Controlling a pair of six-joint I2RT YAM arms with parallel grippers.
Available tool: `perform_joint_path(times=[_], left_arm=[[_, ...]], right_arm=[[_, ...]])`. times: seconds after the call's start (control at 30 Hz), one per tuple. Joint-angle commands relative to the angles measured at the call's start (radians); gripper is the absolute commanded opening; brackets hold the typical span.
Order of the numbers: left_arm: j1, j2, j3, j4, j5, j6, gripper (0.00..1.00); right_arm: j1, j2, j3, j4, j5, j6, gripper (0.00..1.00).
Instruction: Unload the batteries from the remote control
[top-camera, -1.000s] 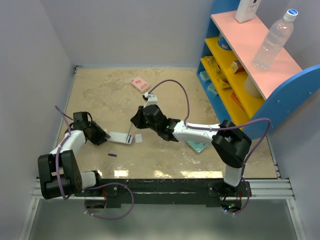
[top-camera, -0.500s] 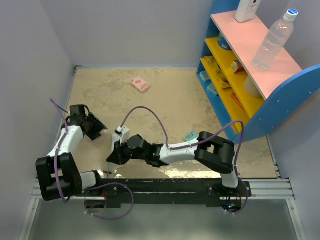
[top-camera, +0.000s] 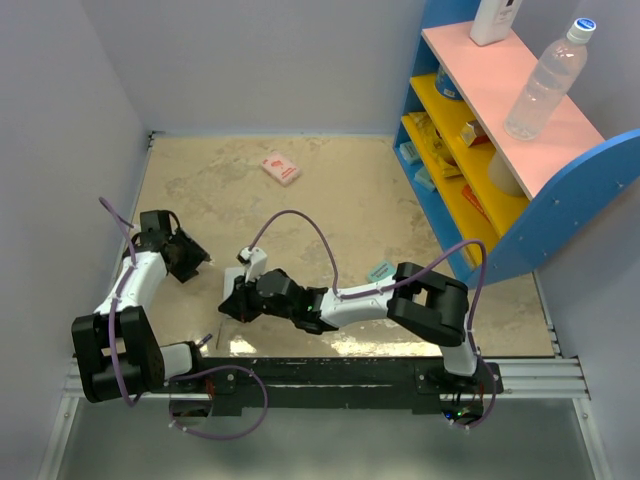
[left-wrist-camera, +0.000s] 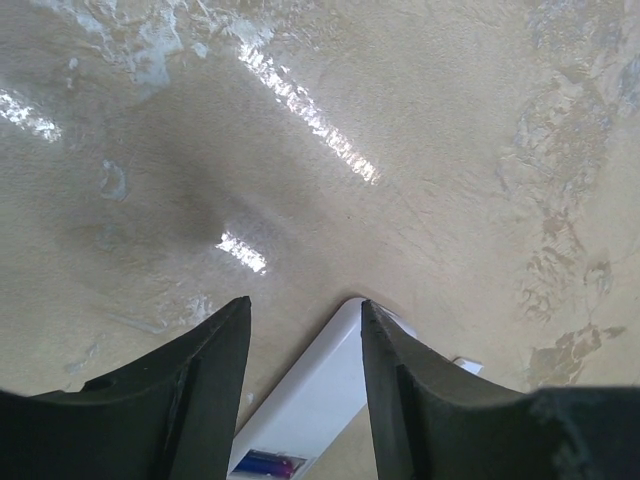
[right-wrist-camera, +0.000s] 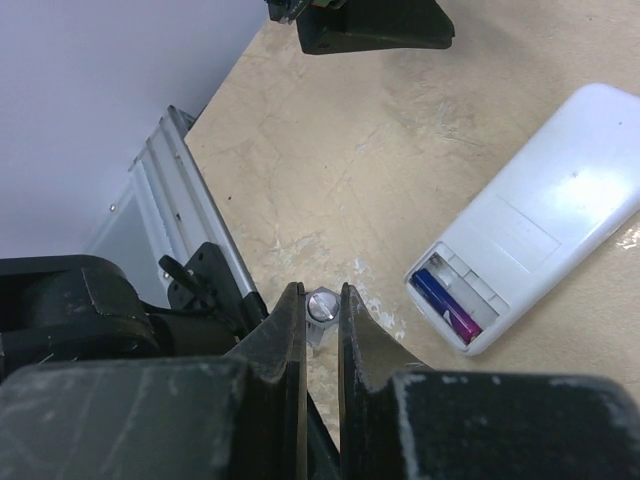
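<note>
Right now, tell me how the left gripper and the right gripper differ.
The left gripper holds its fingers apart, clamping nothing; the right gripper has its fingers pinched on a long thin silver-ended rod. The left gripper sits farther up the table; the right gripper hangs nearer its front edge. Both have black fingers and the remote control close by.

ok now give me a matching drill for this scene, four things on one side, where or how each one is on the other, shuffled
1 remote control
2 loose battery
3 pink packet
4 clear bottle

a upright on the pink shelf
b lying alone, far side of the table
c on the table, battery bay open
d lying near the table's front edge

Pairs: 1-c, 2-d, 3-b, 4-a
</note>
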Motion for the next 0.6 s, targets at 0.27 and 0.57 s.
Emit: perform_joint_path(times=[0.27, 0.57], left_arm=[[0.003, -0.033, 0.033, -0.059, -0.25, -0.056, 0.53], [0.028, -0.009, 0.058, -0.171, -0.468, -0.196, 0.52]], right_arm=[[0.001, -0.006, 0.033, 0.073, -0.02, 0.019, 0.0], [0.004, 0.084, 0.082, 0.171, -0.016, 0.05, 0.0]])
